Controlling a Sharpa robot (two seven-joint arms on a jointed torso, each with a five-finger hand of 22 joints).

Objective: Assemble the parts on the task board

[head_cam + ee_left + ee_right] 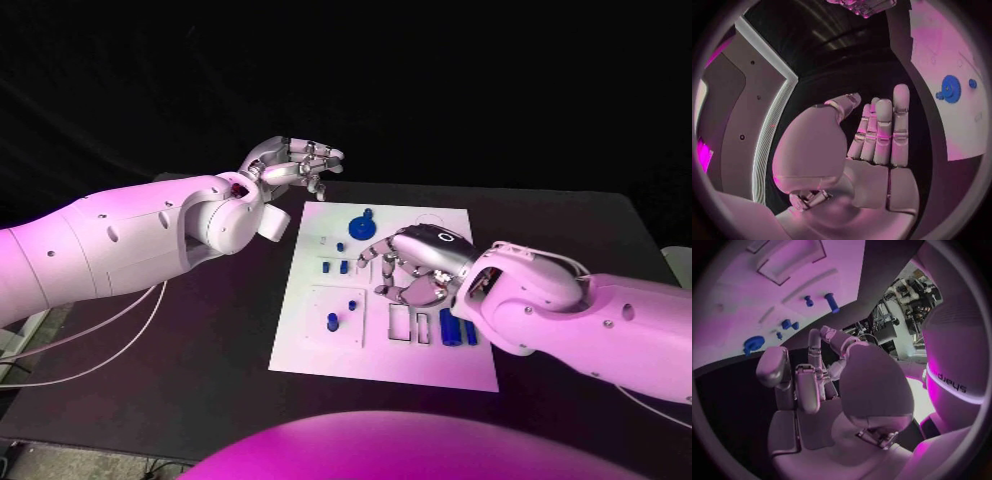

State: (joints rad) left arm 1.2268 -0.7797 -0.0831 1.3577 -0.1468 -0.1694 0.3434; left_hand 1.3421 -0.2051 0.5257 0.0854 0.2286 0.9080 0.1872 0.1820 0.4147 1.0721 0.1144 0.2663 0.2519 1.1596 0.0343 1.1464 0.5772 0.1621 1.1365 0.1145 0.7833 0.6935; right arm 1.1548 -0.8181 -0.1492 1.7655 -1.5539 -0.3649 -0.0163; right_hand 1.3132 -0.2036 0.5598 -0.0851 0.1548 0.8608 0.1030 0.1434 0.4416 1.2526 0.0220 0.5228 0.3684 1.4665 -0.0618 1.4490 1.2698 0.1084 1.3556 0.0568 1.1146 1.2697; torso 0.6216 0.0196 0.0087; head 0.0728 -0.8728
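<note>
The white task board lies in the middle of the table. A blue gear sits near its far edge, small blue parts below it, a blue peg standing on a near-left plate and blue blocks near the right. My right hand hovers over the board's middle, fingers curled in with nothing seen in them. My left hand is raised beyond the board's far-left corner; its fingers are stretched out and hold nothing. The gear is also seen from both wrists.
Bare black table surrounds the board on the left and near side. Pale cables hang at the table's left edge. Empty rectangular recesses lie in the board beside the blue blocks.
</note>
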